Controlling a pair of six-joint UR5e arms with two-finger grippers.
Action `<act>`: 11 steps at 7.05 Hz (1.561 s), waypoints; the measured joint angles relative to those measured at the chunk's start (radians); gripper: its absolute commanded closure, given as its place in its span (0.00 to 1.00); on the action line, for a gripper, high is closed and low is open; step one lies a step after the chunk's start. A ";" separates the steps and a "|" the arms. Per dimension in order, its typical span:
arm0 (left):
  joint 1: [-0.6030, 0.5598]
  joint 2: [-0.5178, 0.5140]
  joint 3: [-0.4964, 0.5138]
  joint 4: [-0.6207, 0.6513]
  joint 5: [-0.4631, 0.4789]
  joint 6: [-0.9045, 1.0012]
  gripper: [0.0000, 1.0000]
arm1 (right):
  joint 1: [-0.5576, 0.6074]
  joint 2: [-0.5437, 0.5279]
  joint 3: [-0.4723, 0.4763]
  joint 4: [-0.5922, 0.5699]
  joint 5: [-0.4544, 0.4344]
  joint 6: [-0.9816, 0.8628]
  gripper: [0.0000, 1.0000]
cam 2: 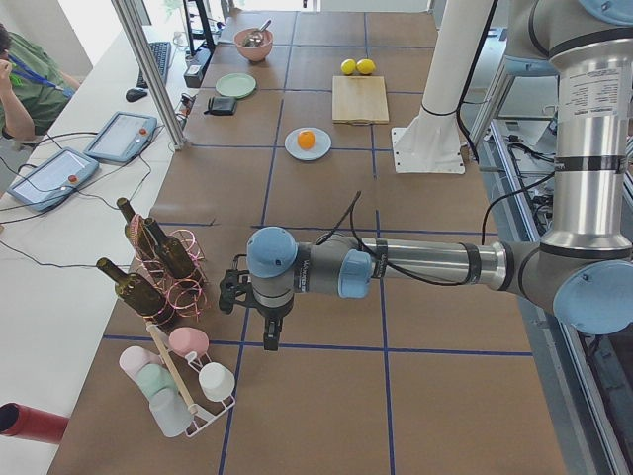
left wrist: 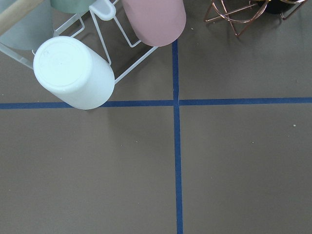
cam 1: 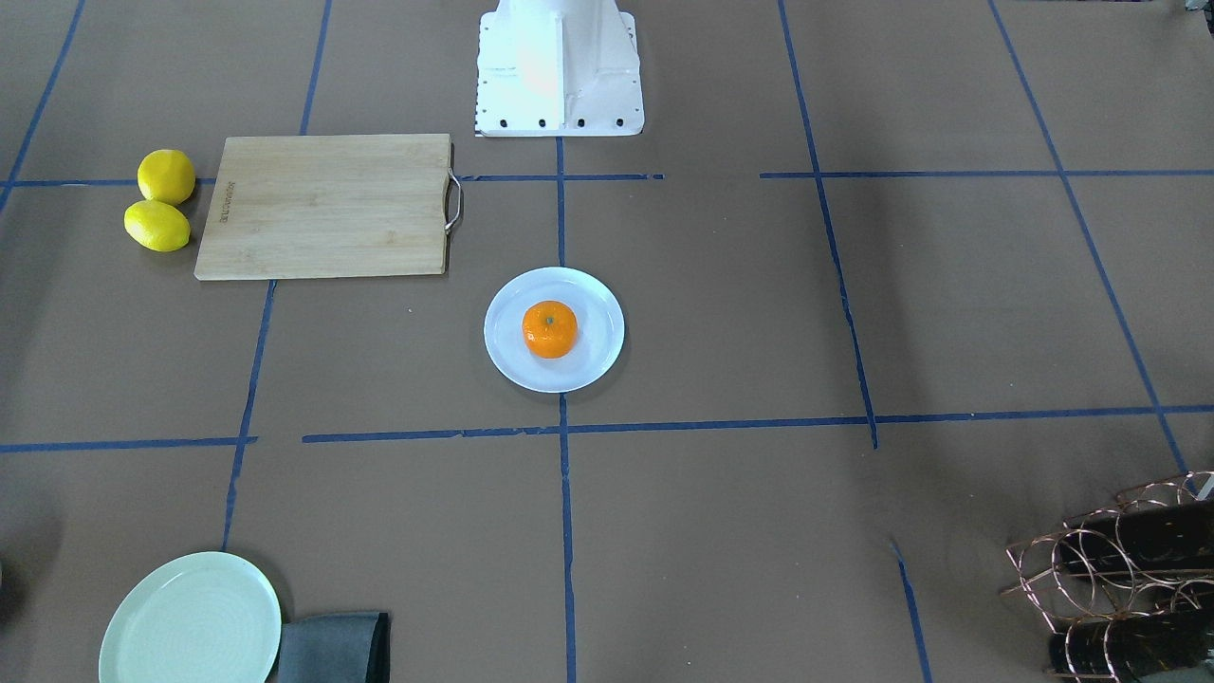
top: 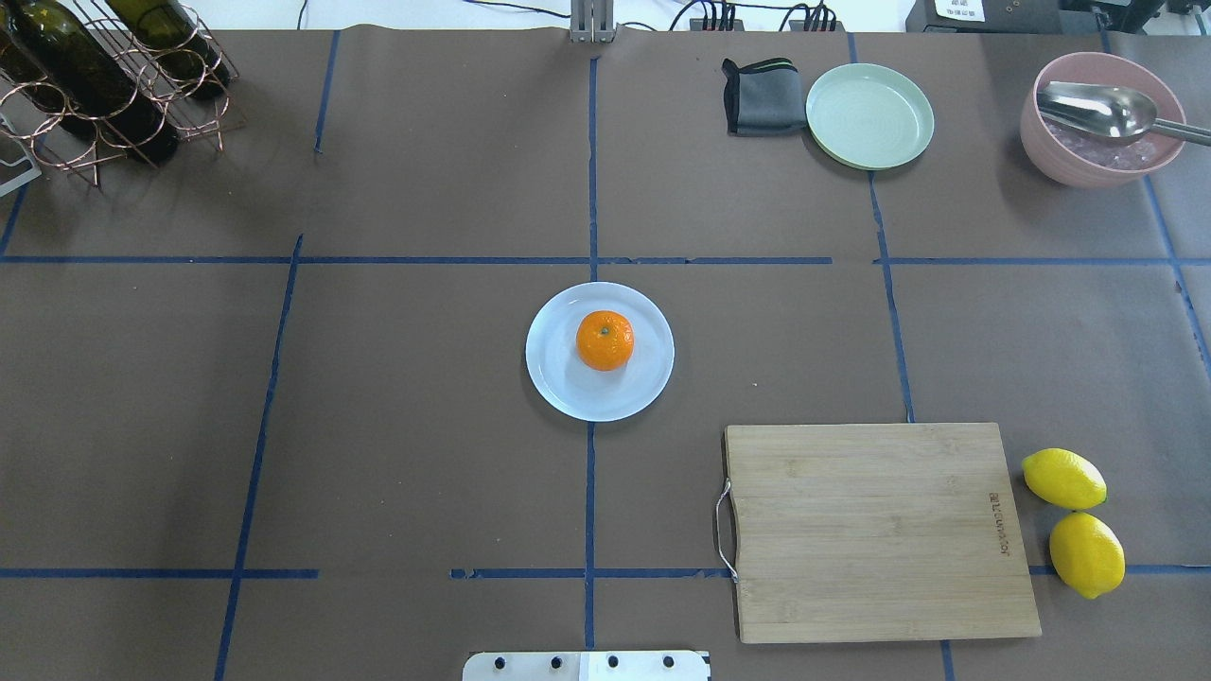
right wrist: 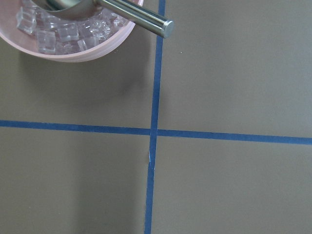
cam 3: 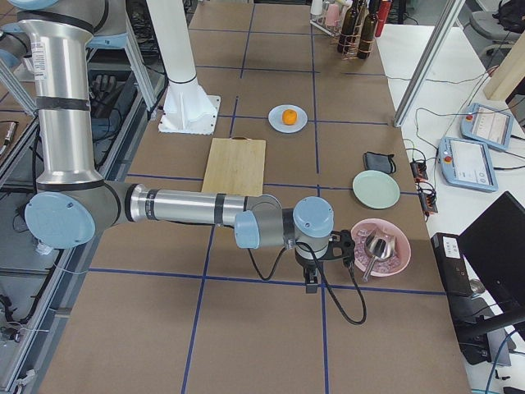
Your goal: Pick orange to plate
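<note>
The orange (top: 605, 340) lies in the middle of the pale bluish-white plate (top: 558, 388) at the table's centre, also shown in the front view as the orange (cam 1: 549, 329) on the plate (cam 1: 503, 356). Both grippers are far from it and show only in the side views. The left gripper (cam 2: 269, 332) hangs over bare table by the bottle rack, at the left end. The right gripper (cam 3: 312, 279) hangs beside the pink bowl at the right end. I cannot tell whether either is open or shut. Neither wrist view shows fingers.
A wooden cutting board (top: 875, 530) lies near the robot's base, with two lemons (top: 1074, 520) beside it. A mint-green plate (top: 868, 115), a grey cloth (top: 762, 96) and a pink bowl (top: 1097, 118) of ice with a spoon stand at the far right. A bottle rack (top: 104, 80) and a cup rack (cam 2: 178, 381) stand at the left.
</note>
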 measured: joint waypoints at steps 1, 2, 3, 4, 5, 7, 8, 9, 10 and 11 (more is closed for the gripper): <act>0.000 0.001 0.000 0.000 0.000 0.000 0.00 | 0.013 0.003 0.004 -0.023 0.017 0.003 0.00; 0.000 0.002 0.000 0.000 0.000 0.001 0.00 | 0.032 0.003 0.014 -0.056 0.041 0.001 0.00; 0.000 0.002 0.000 0.000 0.000 0.001 0.00 | 0.047 -0.003 0.027 -0.077 0.056 -0.002 0.00; 0.000 0.003 0.000 0.000 0.000 0.001 0.00 | 0.057 -0.012 0.036 -0.087 0.062 -0.004 0.00; 0.000 0.003 0.000 0.000 0.000 0.002 0.00 | 0.061 -0.017 0.040 -0.089 0.064 -0.004 0.00; 0.000 0.003 0.001 0.000 0.000 0.002 0.00 | 0.063 -0.020 0.042 -0.090 0.064 -0.004 0.00; 0.000 0.004 0.001 0.000 0.000 0.002 0.00 | 0.063 -0.020 0.042 -0.089 0.063 -0.003 0.00; 0.000 0.005 0.001 0.000 0.000 0.002 0.00 | 0.063 -0.020 0.042 -0.089 0.062 -0.002 0.00; 0.000 0.007 0.000 0.000 0.000 0.002 0.00 | 0.063 -0.020 0.042 -0.089 0.061 -0.001 0.00; 0.000 0.010 0.002 -0.001 0.001 0.003 0.00 | 0.063 -0.021 0.041 -0.089 0.059 0.001 0.00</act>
